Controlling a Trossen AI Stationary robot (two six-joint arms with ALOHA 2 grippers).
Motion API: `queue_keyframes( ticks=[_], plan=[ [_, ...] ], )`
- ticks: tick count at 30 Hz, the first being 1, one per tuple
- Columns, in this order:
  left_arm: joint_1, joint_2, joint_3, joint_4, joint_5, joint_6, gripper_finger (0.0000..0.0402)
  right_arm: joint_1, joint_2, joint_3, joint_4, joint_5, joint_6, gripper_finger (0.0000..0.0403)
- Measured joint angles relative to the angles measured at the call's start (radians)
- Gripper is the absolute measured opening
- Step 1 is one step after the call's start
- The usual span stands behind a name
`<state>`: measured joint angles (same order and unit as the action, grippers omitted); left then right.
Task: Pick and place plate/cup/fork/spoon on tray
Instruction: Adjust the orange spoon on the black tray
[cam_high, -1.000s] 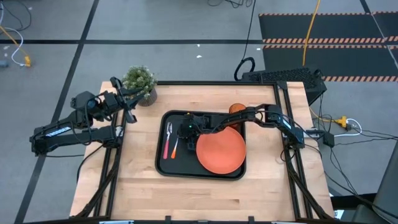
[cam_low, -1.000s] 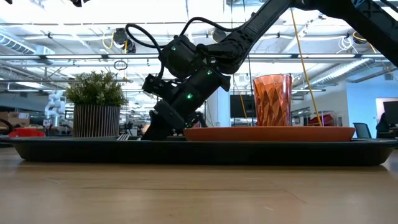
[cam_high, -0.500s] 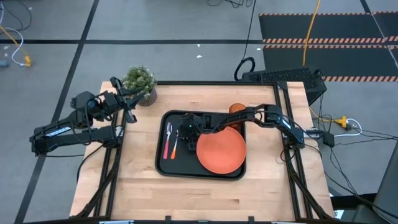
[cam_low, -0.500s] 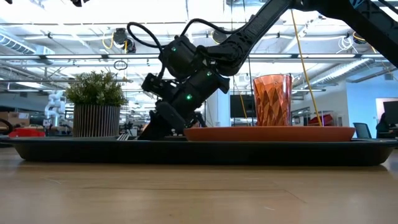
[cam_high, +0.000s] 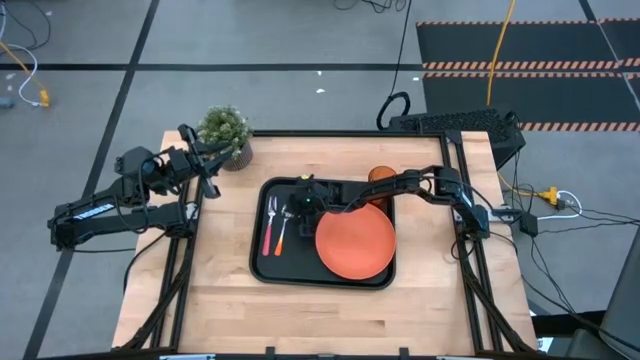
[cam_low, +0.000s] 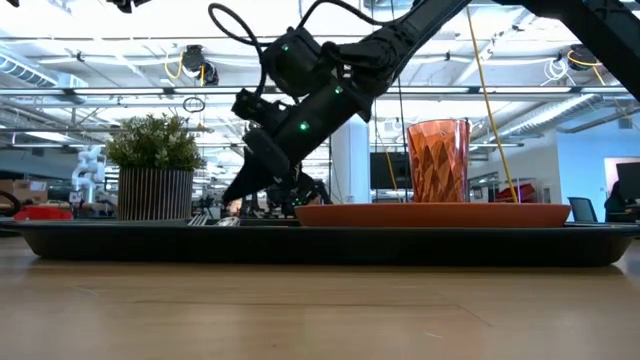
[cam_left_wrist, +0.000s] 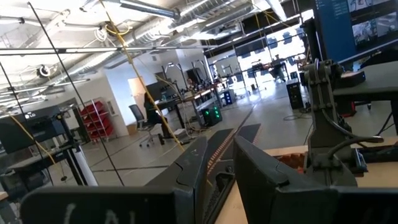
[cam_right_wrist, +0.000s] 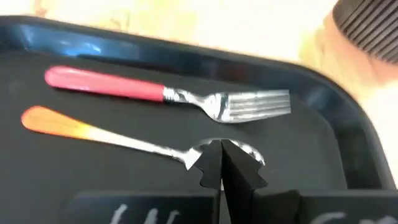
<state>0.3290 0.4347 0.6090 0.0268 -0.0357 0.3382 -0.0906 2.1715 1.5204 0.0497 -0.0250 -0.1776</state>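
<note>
The black tray (cam_high: 300, 281) lies mid-table. On it rest the orange plate (cam_high: 355, 245) at the right, the amber cup (cam_high: 380, 177) at the far right corner, and side by side at the left the pink-handled fork (cam_right_wrist: 168, 93) and the orange-handled spoon (cam_right_wrist: 112, 137). My right gripper (cam_right_wrist: 221, 155) hangs shut just above the spoon's bowl end, clear of the tray in the low view (cam_low: 228, 195). My left gripper (cam_high: 205, 178) waits raised at the table's far left, fingers slightly apart (cam_left_wrist: 227, 162), with nothing between them.
A potted green plant (cam_high: 224, 135) stands at the far left corner of the table, close to my left gripper. Bare wood lies along the near edge (cam_high: 320, 320) and to the left of the tray.
My right gripper has risen from the tray floor beside the spoon's bowl, tipping a little flatter, and stays shut. The spoon and fork have kept their places on the tray.
</note>
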Motion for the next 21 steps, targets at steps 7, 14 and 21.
queue_keyframes(
  ticks=[7,14,21],
  plan=[
    [0.0,0.0,0.0,-0.001,0.0,-0.004,0.0081,-0.007,0.007,0.001,-0.106,0.051,-0.007,0.0],
    [0.0,0.0,0.0,0.004,0.0,-0.003,0.0081,-0.009,0.008,0.001,-0.063,0.051,-0.032,0.0],
    [0.0,0.0,0.0,0.004,0.0,-0.004,0.0081,-0.045,0.008,0.001,-0.067,0.048,-0.027,0.0]
  ],
)
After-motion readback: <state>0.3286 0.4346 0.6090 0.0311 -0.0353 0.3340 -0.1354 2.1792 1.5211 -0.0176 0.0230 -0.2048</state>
